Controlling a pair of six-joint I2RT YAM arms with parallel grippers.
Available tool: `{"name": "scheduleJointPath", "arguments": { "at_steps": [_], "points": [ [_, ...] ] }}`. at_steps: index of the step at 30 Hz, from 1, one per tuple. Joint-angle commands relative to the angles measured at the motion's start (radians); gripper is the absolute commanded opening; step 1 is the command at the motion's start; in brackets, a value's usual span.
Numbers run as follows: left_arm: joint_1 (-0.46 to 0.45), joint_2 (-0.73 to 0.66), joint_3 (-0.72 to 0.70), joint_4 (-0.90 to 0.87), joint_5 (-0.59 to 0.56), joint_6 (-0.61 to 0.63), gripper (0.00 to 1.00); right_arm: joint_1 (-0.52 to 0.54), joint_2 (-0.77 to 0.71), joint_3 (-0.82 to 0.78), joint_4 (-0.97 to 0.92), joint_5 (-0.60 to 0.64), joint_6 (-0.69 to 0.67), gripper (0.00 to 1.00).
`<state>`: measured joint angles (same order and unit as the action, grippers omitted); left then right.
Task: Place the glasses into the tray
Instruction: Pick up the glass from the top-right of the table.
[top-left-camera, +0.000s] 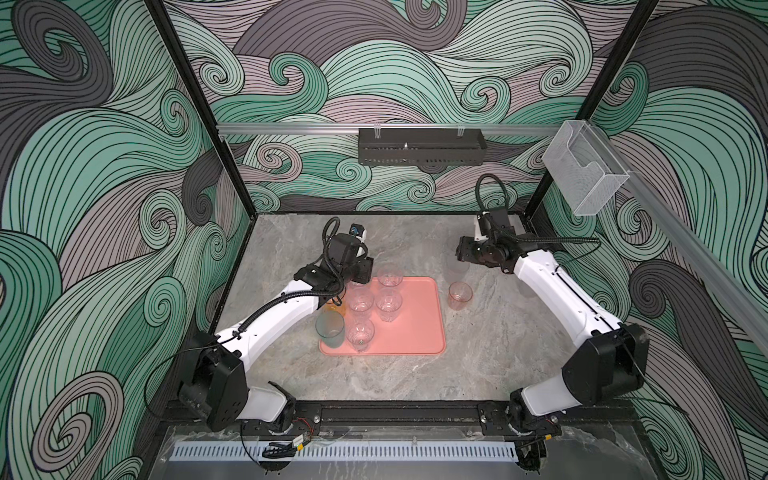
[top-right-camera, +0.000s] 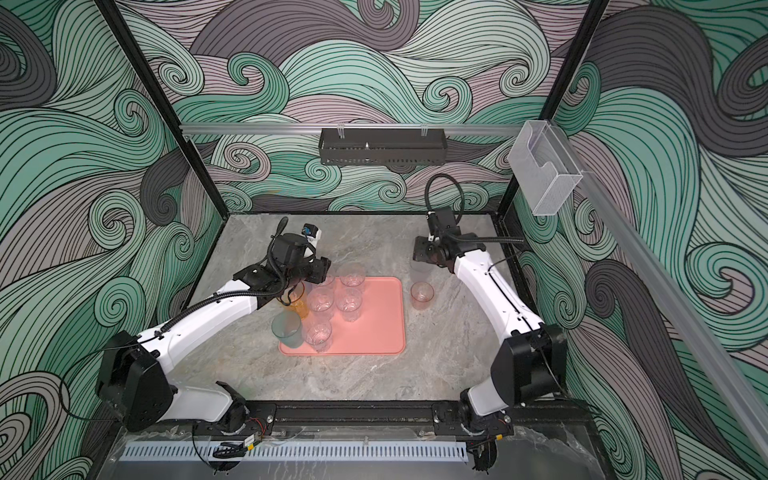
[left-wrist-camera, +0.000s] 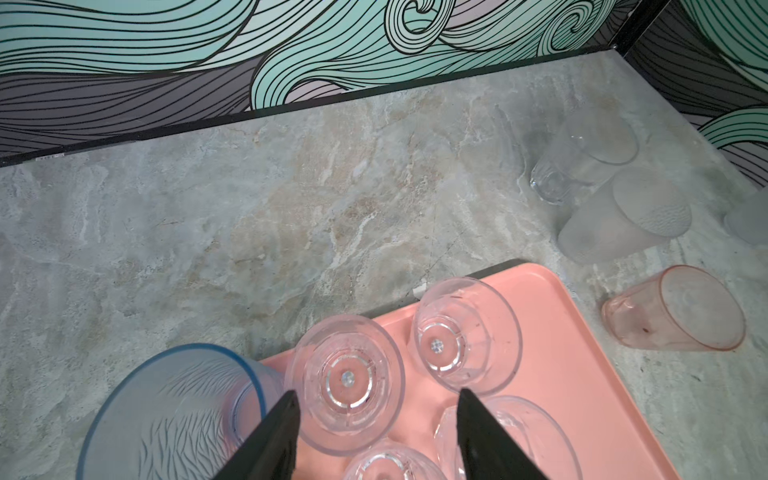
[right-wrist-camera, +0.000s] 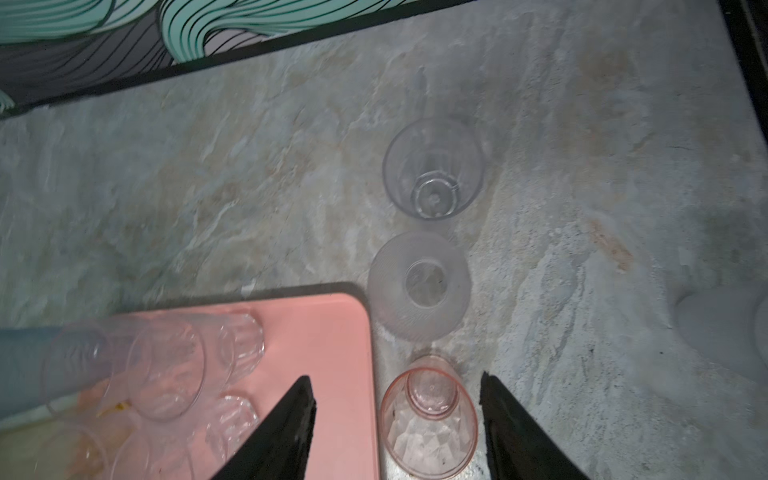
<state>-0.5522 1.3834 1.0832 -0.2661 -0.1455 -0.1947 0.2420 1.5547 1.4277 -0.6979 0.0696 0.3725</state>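
My left claw (left-wrist-camera: 378, 392) stands released, its jaws apart on either side of a clear goblet (left-wrist-camera: 347, 380) that sits upright on the tray (left-wrist-camera: 582, 374). One finger is right at the goblet's rim and the other is clear of it. Several such goblets are packed close on that side of the tray. A blue-grey tumbler (left-wrist-camera: 174, 415) stands just beside the rim-side finger, and I cannot tell whether it is fully inside the tray. If I lift out crooked, I judge a finger could hook the goblet's lip or nudge the tumbler, and in that crowd one tip would likely topple its neighbours. My right claw (right-wrist-camera: 395, 376) is likewise open and empty, hovering over the pink tumbler (right-wrist-camera: 428, 419), which stands on the desk (right-wrist-camera: 582, 249) just beside the tray's edge. Coming down there, the tray-side finger might land on the rim and jolt everything. Beyond it a frosted tumbler (right-wrist-camera: 417, 286) and a clear tumbler (right-wrist-camera: 432, 166) stand on the desk, faint against the stone and easy to clip, and the right wrist view is blurred.
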Motion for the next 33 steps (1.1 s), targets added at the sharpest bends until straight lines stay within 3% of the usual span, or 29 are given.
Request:
{"name": "scheduleJointPath", "arguments": {
  "at_steps": [1, 14, 24, 33],
  "points": [
    [0.0, -0.022, -0.005, 0.06, 0.025, -0.012, 0.62, -0.065, 0.093, 0.055, -0.014, -0.029, 0.043, 0.63],
    [-0.002, 0.006, -0.011, 0.062, 0.062, -0.022, 0.62, -0.121, 0.22, 0.077, 0.077, -0.074, 0.1, 0.6],
    [-0.002, 0.021, -0.003, 0.051, 0.047, -0.013, 0.61, -0.178, 0.437, 0.246, 0.13, -0.135, 0.109, 0.58],
    [-0.004, 0.028, -0.007, 0.057, 0.061, -0.019, 0.61, -0.183, 0.538, 0.264, 0.151, -0.187, 0.13, 0.41]
  ]
}}
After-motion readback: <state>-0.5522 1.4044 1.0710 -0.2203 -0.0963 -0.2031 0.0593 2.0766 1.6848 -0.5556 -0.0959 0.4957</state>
